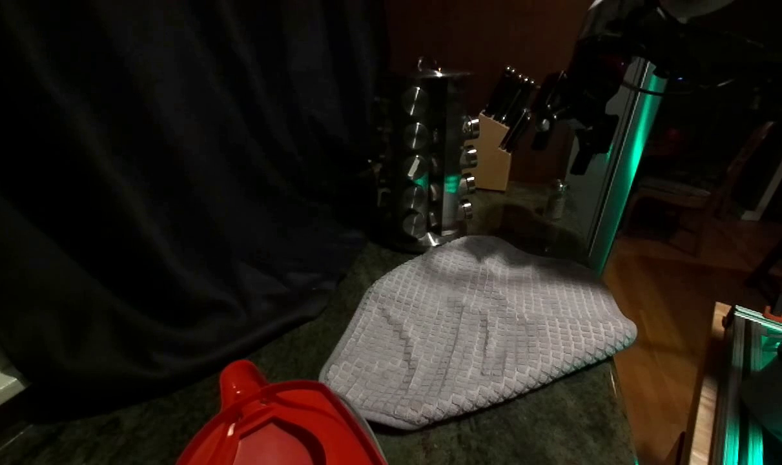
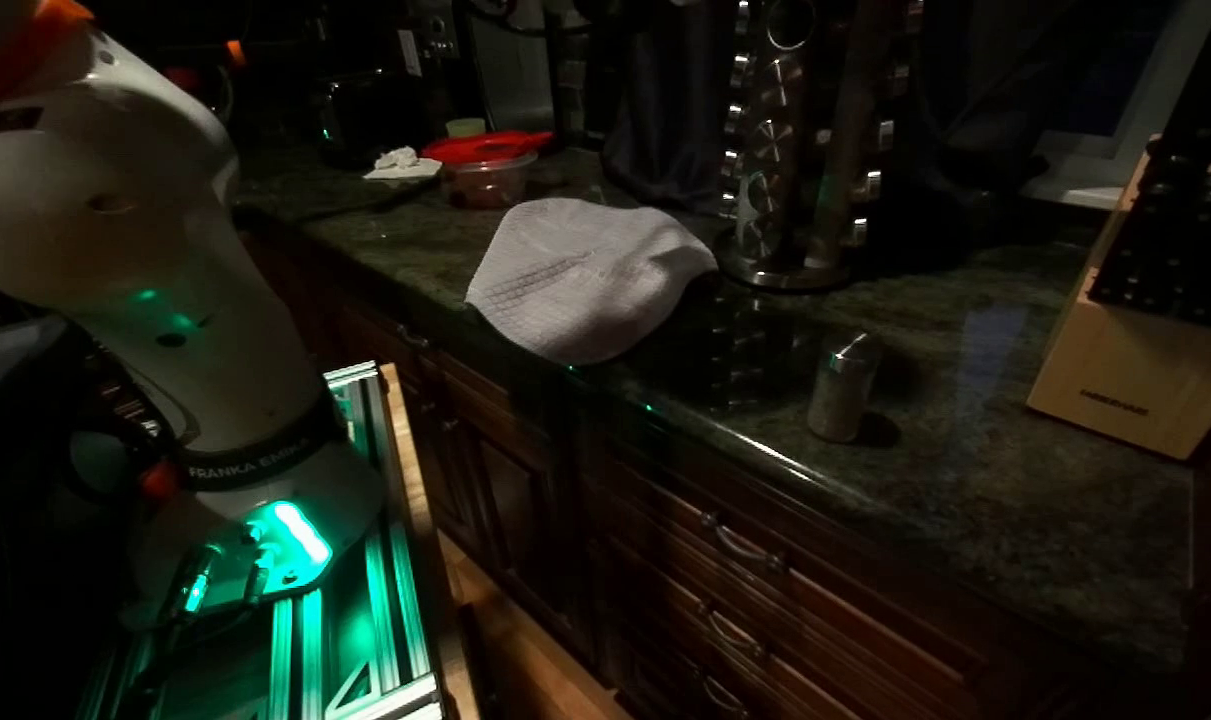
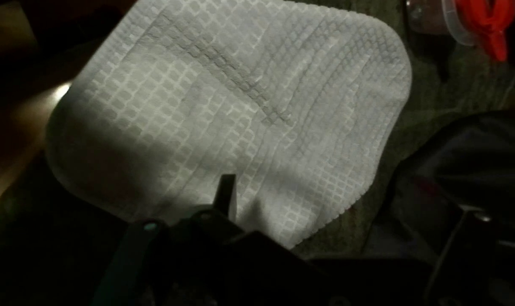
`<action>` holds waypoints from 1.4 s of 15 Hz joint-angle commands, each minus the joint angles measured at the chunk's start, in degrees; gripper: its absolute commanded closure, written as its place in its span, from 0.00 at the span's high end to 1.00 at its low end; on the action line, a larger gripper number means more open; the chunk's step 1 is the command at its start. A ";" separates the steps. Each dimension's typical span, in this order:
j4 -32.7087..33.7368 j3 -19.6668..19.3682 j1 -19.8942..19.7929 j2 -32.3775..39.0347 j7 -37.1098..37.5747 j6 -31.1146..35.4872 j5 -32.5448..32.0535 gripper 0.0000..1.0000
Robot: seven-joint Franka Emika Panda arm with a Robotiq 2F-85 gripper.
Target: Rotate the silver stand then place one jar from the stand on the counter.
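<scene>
My fingers [image 1: 582,155]: spread apart, with nothing I can see between them; they hang above the tabletop [image 2: 965,500], tips downward.
Jar [image 2: 841,395]: upright near the tabletop's front edge, long axis vertical, shiny cap up; well apart from the stand [image 1: 453,155].
Cloth [image 1: 487,323]: pale grey, rumpled, covering the tabletop from the front edge back to the stand's base; I cannot tell whether they touch.
Block [image 2: 1125,380]: wooden, on the jar's other side from the cloth, black handles [image 1: 516,129] slanting up.
Stand: upright in both exterior views, long axis vertical, ring on top, round lids [image 1: 416,136] facing outward in columns.
Curtain [image 1: 171,181]: black, hanging just beside the stand and closing off that flank.
Red lid [image 2: 490,147]: on a clear tub [image 2: 487,183], past the cloth.
</scene>
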 commanded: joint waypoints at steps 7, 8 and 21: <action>7.15 -4.22 -2.69 11.36 -8.05 -0.52 17.72 1.00; 7.57 -4.23 -3.26 12.13 -8.22 -0.23 19.25 1.00; 12.49 -5.03 -8.67 18.63 -7.10 -3.13 26.81 1.00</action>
